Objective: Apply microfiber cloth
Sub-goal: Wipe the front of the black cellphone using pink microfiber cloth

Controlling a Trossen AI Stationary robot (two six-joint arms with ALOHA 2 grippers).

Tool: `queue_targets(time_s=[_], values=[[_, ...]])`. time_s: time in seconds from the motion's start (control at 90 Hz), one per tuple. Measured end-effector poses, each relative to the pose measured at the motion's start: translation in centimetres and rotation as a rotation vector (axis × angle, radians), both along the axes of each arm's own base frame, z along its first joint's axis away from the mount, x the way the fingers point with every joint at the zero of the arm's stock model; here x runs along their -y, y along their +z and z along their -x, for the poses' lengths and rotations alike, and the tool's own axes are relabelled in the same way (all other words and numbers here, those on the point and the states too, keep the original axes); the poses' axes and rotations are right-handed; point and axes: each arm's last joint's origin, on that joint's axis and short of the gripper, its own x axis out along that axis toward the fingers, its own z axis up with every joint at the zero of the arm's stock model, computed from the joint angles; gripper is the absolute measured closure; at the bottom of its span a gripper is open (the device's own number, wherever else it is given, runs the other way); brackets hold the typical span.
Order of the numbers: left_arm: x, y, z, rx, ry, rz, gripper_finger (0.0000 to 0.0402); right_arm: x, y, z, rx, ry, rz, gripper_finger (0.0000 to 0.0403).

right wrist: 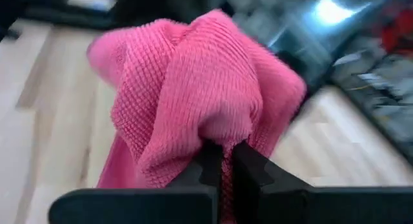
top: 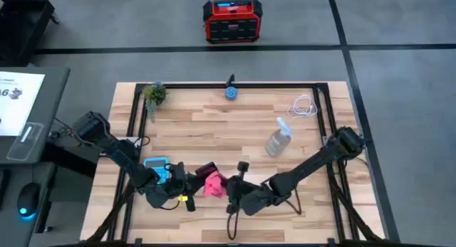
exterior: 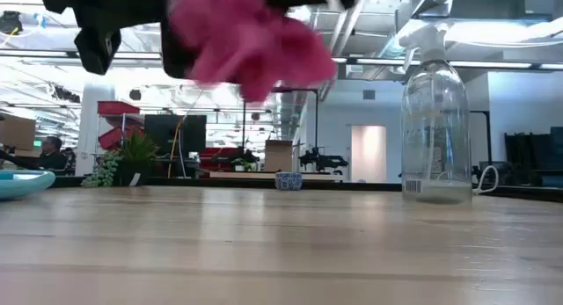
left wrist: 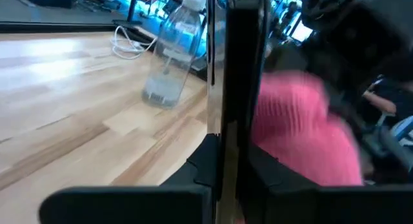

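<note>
The microfiber cloth (right wrist: 193, 101) is held bunched and clear of the tabletop (top: 235, 126) near its front edge. It is pinched between the fingers of the right gripper (right wrist: 222, 161). The left gripper (left wrist: 222, 153) is pressed narrowly on a dark upright slab, apparently the phone (left wrist: 235, 69), just beside the cloth. To be done well, the step in hand would need the cloth spread flatter and brought square against the slab's face with light pressure. Both arms are extended low and angled inward, with the wrists near each other. A spray bottle (top: 278, 139) stands well apart.
</note>
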Motion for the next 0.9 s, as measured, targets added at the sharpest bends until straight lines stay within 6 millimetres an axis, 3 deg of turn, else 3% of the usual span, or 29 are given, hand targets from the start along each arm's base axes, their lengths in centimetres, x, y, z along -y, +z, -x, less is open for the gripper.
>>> queue_targets(time_s=[0.133,0.278,0.478,0.756,0.9], values=[[0.1,-0.1,0.0,-0.012,-0.035,0.002,0.0389,0.1,2.2,-0.1,0.103,-0.013,0.035,0.0403],[0.1,-0.1,-0.1,-0.014,-0.036,0.0,0.0389,0.8,2.7,-0.7,0.131,0.003,0.068,0.0403],[0.0,-0.4,0.0,-0.034,-0.037,-0.027,0.0389,0.9,1.0,-0.4,-0.011,0.063,0.007,0.0403],[0.2,-0.2,0.0,-0.021,-0.05,-0.028,0.0389,0.6,-2.5,2.2,-0.351,0.084,-0.112,0.0403],[0.5,0.3,0.0,-0.011,-0.044,-0.054,0.0389,0.4,-3.3,3.4,-0.487,0.107,-0.119,0.0403]])
